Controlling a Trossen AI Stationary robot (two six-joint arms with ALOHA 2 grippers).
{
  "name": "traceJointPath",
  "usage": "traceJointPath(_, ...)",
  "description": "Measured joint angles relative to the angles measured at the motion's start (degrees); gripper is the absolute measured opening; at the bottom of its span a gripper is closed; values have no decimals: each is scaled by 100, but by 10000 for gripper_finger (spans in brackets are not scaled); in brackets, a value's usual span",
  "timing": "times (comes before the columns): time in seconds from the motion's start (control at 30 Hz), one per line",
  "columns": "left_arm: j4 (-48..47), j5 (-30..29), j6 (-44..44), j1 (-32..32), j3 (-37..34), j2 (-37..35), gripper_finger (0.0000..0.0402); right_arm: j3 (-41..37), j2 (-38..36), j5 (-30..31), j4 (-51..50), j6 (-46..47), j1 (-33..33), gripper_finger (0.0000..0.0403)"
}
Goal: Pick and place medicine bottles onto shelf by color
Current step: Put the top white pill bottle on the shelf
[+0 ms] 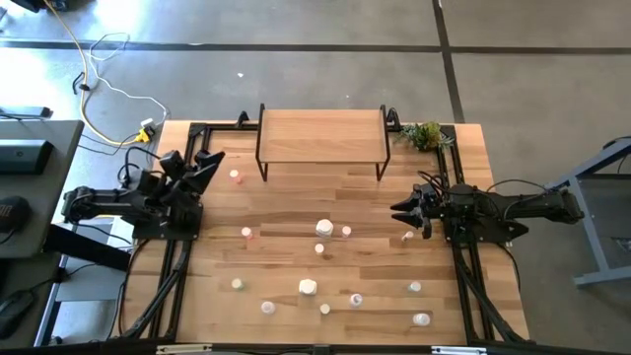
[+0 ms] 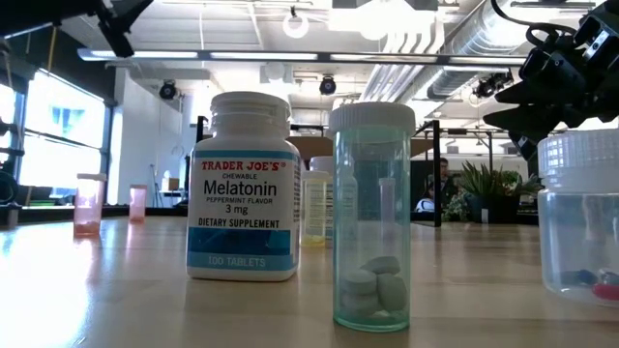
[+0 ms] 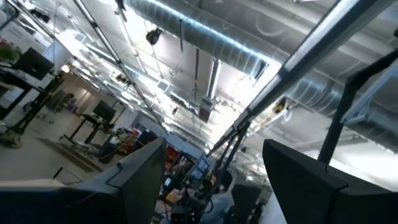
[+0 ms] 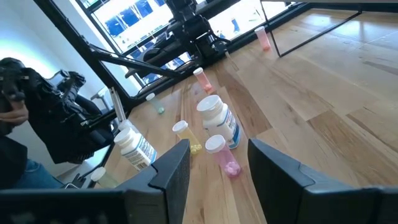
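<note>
The left gripper (image 1: 209,164) sits raised left of the shelf (image 1: 320,135), tilted upward, fingers (image 3: 140,180) apart and empty. The right gripper (image 1: 402,212) hangs right of the shelf's front, level over the table (image 1: 296,202), fingers (image 4: 177,168) apart with nothing between them. The bottles (image 1: 324,228) stand scattered in front of the shelf, one of them close to the right gripper. The shelf top is bare.

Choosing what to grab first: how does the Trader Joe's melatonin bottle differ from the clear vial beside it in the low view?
The melatonin bottle is opaque white, wider, with a printed blue-banded label; the clear vial is see-through, slimmer, unlabelled, showing a few tablets at its bottom. Both stand upright on the tabletop with white caps on.
</note>
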Motion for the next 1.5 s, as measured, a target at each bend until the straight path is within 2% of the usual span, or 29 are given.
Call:
traceJointPath(0.2, -467, 586, 162, 0, 700, 717, 282, 0, 0, 0, -1, 0, 2, 154)
traceJointPath(0.37, -1011, 992, 779, 0, 1358, 1462, 301, 0, 0, 0, -1, 0, 2, 154)
traceJointPath(0.63, -1251, 1014, 1772, 0, 1760, 2600, 299, 0, 0, 0, -2, 2, 1, 154)
traceJointPath(1.1, -1051, 998, 1876, -282, 1833, 4075, 298, 0, 0, 2, 0, 0, 1, 154)
traceJointPath(1.3, -341, 919, 1913, -499, 1857, 4653, 298, 0, 0, 0, 0, 1, 1, 154)
traceJointPath(1.5, -411, 915, 2290, -479, 2558, 5145, 298, 0, 0, 0, -1, 0, 2, 154)
